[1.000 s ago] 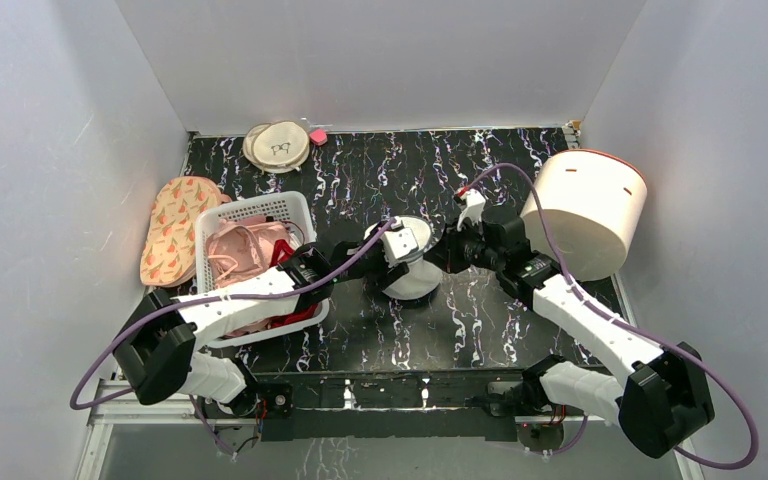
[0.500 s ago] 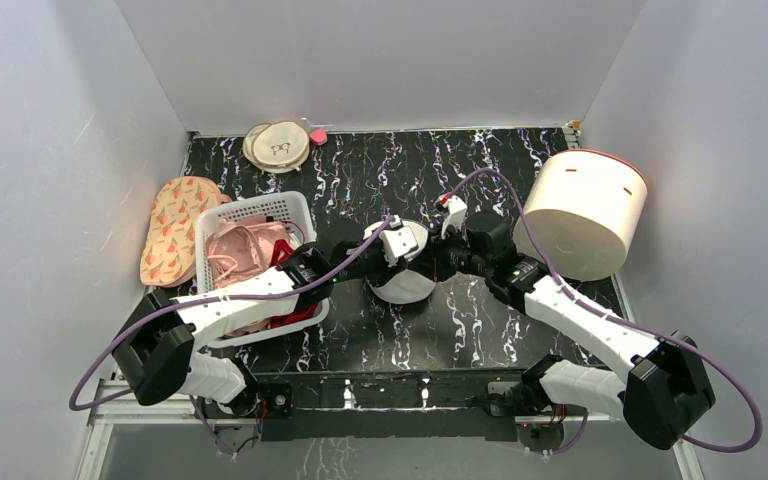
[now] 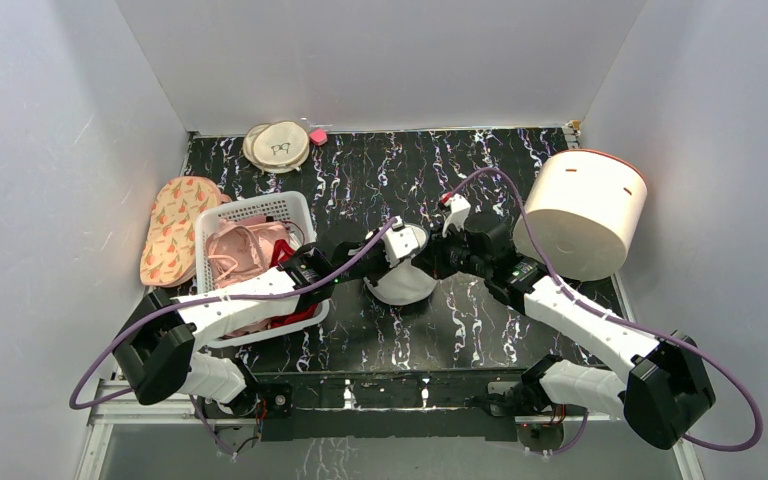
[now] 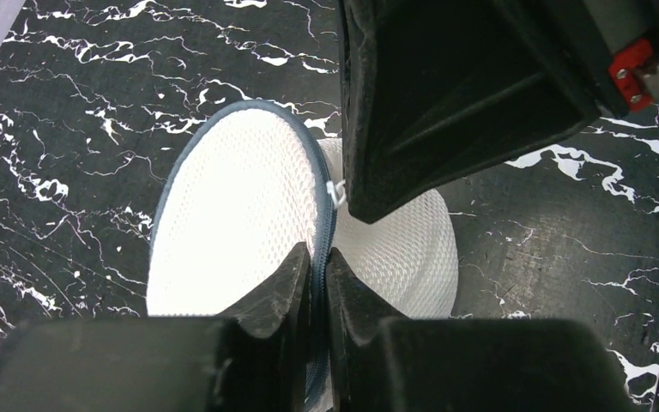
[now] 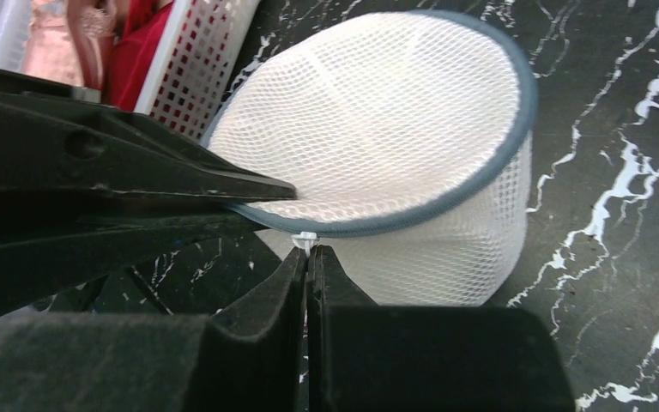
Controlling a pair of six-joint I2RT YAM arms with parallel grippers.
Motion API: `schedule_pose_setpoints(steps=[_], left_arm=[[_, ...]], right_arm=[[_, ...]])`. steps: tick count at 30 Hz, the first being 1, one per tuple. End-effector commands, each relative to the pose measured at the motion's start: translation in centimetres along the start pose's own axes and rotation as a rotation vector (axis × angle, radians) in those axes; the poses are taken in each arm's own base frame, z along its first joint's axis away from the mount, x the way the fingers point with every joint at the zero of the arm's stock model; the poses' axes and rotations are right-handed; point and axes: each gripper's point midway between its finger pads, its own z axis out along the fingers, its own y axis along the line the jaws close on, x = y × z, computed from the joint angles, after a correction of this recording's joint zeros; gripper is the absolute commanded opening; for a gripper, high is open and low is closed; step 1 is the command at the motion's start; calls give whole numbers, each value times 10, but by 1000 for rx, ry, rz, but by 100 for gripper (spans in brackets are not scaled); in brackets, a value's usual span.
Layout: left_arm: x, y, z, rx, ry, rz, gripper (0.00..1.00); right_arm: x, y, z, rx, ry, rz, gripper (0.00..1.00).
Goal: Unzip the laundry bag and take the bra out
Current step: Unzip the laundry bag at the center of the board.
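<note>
The laundry bag (image 3: pixel 405 282) is a small white mesh pod with a blue-grey zipper rim, lying tilted on the black marbled table between my two arms. In the left wrist view my left gripper (image 4: pixel 318 257) is pinched shut on the zipper rim (image 4: pixel 326 215) of the laundry bag (image 4: pixel 232 215). In the right wrist view my right gripper (image 5: pixel 308 251) is shut on the small white zipper pull (image 5: pixel 305 238) just under the rim of the laundry bag (image 5: pixel 377 137). From above, the left gripper (image 3: pixel 392 256) and the right gripper (image 3: pixel 438 262) meet at the bag from opposite sides. The bra is hidden.
A white basket (image 3: pixel 260 208) with pink and red fabric stands just left of the bag. A large cream drum (image 3: pixel 585 210) sits at the right. Flat beige discs (image 3: pixel 278 146) and a patterned pad (image 3: pixel 173 228) lie at the back left.
My left gripper has closed onto the bag's rim. The right arm shifted left towards the bag, and the bag now tilts more.
</note>
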Motion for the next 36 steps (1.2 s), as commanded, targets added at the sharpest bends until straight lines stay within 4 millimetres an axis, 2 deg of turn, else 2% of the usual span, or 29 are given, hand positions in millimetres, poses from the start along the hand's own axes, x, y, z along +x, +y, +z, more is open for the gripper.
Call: schedule_pose_setpoints(steps=[1, 9, 14, 22, 23, 26, 28, 33, 36], left_arm=[[-22, 11, -5, -41, -47, 25, 6], [-23, 14, -8, -60, -50, 36, 0], [-24, 16, -10, -72, -52, 43, 0], [-24, 18, -11, -81, -48, 44, 0], [-24, 18, -11, -81, -48, 44, 2], [-22, 19, -10, -85, -43, 38, 22], [-24, 17, -9, -77, -47, 32, 30], [-24, 7, -7, -28, -57, 11, 49], [-26, 3, -5, -3, -57, 3, 56]], right_arm=[[-24, -13, -5, 106, -75, -13, 0], [-22, -38, -8, 226, -80, 34, 0], [-20, -56, -12, 299, -76, 68, 0], [-30, -69, -24, 318, -106, 94, 0], [-31, -68, -25, 313, -106, 86, 0], [-31, -53, -23, 233, -84, 62, 0], [-29, -43, -21, 169, -78, 56, 0], [-29, -27, -20, 93, -98, 70, 0], [-29, -19, -19, 57, -91, 61, 0]])
